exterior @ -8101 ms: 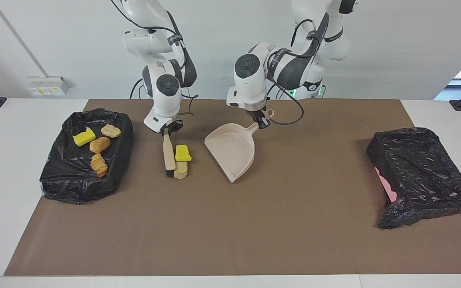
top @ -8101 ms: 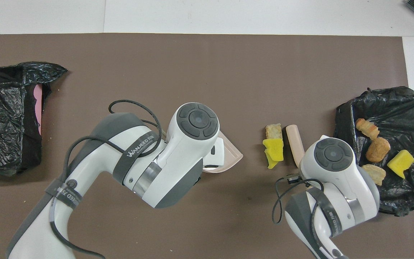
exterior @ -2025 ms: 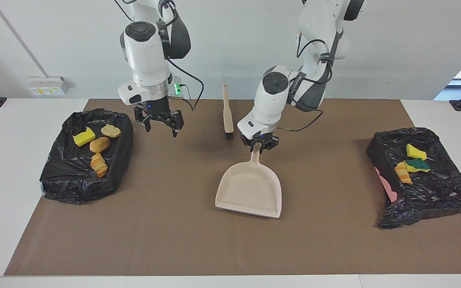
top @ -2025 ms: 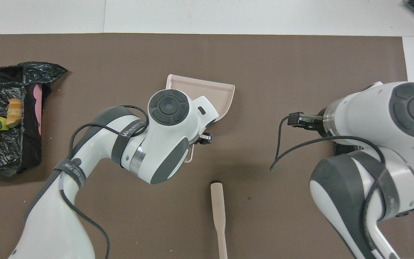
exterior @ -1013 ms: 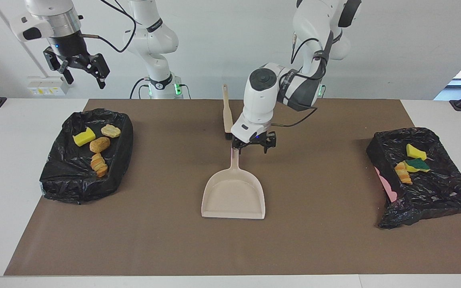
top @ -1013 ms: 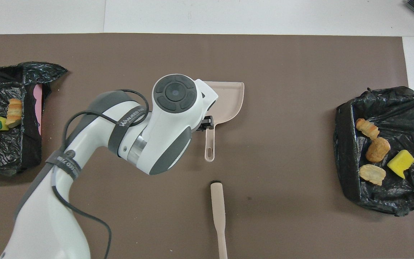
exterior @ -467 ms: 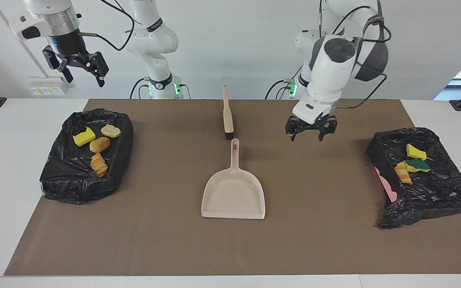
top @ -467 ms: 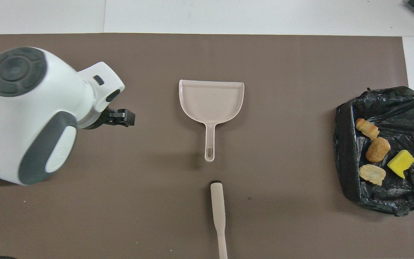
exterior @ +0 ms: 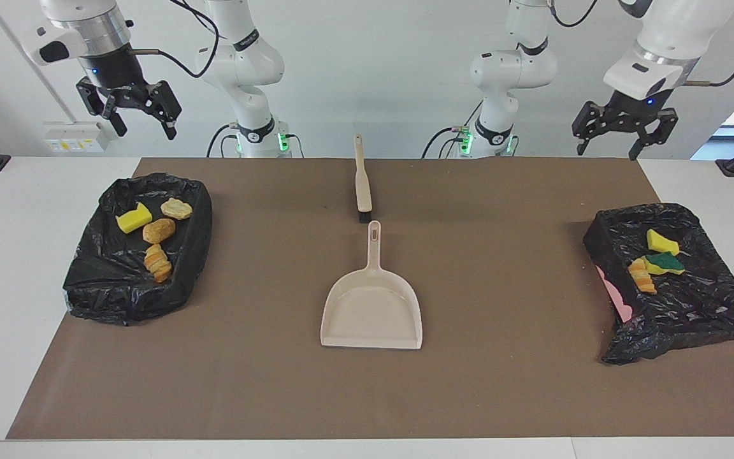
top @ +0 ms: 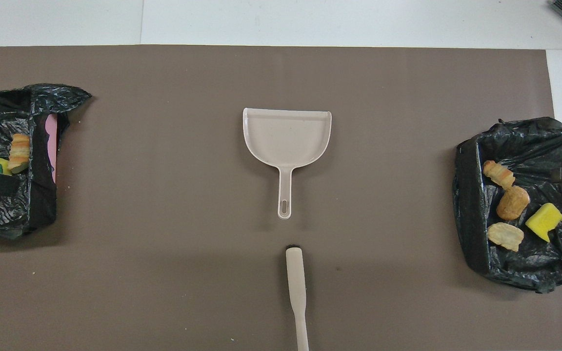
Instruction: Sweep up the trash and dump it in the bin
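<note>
White walls back a white table covered by a brown mat, and we have both arms pulled up and away from it. Our left gripper hangs high over the left arm's end of the table with its fingers spread and nothing between them; our right gripper hangs the same way over the right arm's end, fingers apart and empty. We judge the right arm to be waiting, while the left is still moving. Between them the dustpan lies flat and empty on the mat, mouth pointing away from us and handle toward us, so either arm could take it by the handle again. The brush lies just nearer to us, in line with that handle but not touching it, bristles toward the pan. No trash sits loose on the mat. One bin, lined with a black bag, stands at the left arm's end and holds trash: a yellow sponge chunk, a green-backed one and an orange pastry-like scrap. A second bagged bin at the right arm's end holds more scraps, one yellow chunk and three tan pieces. With tools set down and the mat swept, we judge this round of sweeping and dumping done.
</note>
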Available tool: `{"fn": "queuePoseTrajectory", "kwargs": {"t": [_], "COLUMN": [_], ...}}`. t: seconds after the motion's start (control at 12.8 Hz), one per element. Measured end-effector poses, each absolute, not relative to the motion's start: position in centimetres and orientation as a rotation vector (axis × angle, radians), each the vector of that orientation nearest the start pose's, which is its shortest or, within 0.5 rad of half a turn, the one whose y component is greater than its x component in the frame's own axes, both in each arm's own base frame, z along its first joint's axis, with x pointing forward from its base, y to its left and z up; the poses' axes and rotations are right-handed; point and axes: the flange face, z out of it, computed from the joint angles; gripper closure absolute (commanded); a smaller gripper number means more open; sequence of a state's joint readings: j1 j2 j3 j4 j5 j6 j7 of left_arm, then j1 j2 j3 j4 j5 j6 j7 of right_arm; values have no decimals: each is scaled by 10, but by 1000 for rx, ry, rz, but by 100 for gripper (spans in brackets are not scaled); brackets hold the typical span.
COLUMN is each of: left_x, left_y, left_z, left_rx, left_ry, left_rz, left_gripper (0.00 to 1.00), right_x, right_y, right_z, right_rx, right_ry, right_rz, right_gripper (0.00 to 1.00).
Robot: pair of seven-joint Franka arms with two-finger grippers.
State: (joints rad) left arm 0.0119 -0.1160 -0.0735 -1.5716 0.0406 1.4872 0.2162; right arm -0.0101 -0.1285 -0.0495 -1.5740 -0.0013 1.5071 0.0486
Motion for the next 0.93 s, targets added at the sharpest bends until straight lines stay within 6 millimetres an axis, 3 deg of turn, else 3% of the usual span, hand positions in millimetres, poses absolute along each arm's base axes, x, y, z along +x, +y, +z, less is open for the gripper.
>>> {"fn": "queuePoseTrajectory", "kwargs": {"t": [0.31,0.55,0.93], "left_x": [512,524,509], "left_y": [-21,-21,-23], "left_z": [706,706,710], "left_rx": [-3097,-3107,-3106], "left_ry": [407,412,391], "left_rz": [38,59,71], "left_gripper": [0,0,0], "right_x": [506,506,506], "right_y": [-28,-28,-29], "right_z": [685,685,683], "right_rx": [-3137,-3143,-3144], "right_ry": [151,150,153], "right_rz": [-96,-95,-88], "right_gripper": [0,0,0]}}
